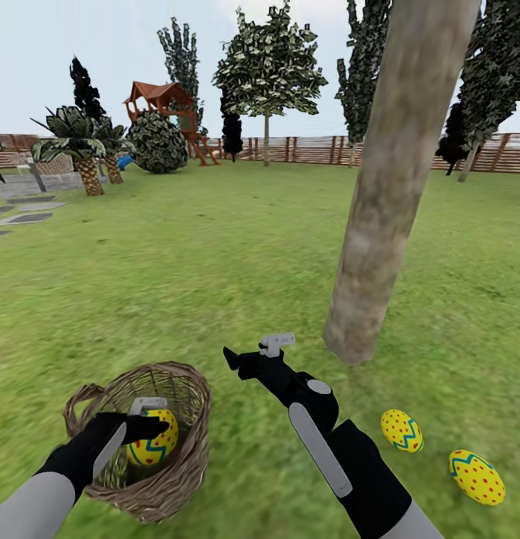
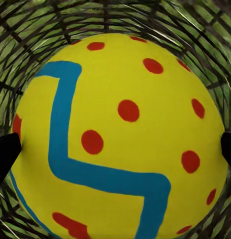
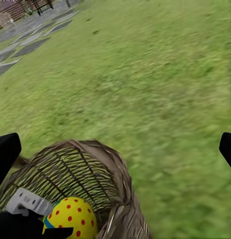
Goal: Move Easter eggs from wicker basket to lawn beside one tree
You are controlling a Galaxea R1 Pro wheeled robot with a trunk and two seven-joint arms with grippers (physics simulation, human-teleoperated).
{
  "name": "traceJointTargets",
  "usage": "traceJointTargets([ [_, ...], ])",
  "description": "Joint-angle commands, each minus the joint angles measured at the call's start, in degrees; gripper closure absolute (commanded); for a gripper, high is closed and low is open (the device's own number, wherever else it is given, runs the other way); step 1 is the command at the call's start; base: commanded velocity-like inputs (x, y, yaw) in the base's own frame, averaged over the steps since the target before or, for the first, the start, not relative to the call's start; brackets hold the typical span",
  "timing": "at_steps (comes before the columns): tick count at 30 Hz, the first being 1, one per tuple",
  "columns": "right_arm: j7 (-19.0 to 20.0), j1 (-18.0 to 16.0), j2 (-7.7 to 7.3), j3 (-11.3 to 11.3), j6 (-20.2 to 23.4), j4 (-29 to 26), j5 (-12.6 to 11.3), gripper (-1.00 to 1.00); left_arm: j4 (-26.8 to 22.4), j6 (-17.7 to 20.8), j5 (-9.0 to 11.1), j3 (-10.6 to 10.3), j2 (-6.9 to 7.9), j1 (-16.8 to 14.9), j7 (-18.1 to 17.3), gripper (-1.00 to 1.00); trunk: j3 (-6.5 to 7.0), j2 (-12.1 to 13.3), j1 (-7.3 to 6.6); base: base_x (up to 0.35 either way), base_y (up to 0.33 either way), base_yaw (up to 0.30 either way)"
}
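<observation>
Your left fingers (image 1: 144,427) straddle the last egg (image 1: 152,443) inside the basket (image 1: 186,457), so lifting crookedly may drag the basket along; your right fingers (image 1: 252,352) hang spread, empty.

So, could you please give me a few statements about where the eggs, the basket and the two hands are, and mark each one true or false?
1. Two eggs lie on the grass near the tree trunk. True.
2. The basket holds no egg. False: one egg sits inside it.
3. The left hand reaches into the basket, a finger at each side of that egg. True.
4. The right hand carries an egg. False: it is open and holds nothing.
5. The basket lies tipped on the grass. True.
</observation>
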Motion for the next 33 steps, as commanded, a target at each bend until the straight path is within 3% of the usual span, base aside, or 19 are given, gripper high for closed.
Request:
traceJointTargets([
  [1, -0.5, 0.0, -0.01, 0.1, 0.2, -0.1, -0.6, -1.00, -0.7, 0.3, 0.5, -0.4, 0.08, 0.0, 0.2, 1.00, 0.17, 0.0, -0.03, 0.000, 0.000, 0.000],
  [33, -0.6, 0.0, 0.00, 0.1, 0.2, -0.1, -0.7, -1.00, -4.3, 0.3, 0.5, -0.4, 0.19, 0.0, 0.2, 1.00, 7.26, 0.4, -0.86, -0.109, 0.000, 0.000],
])
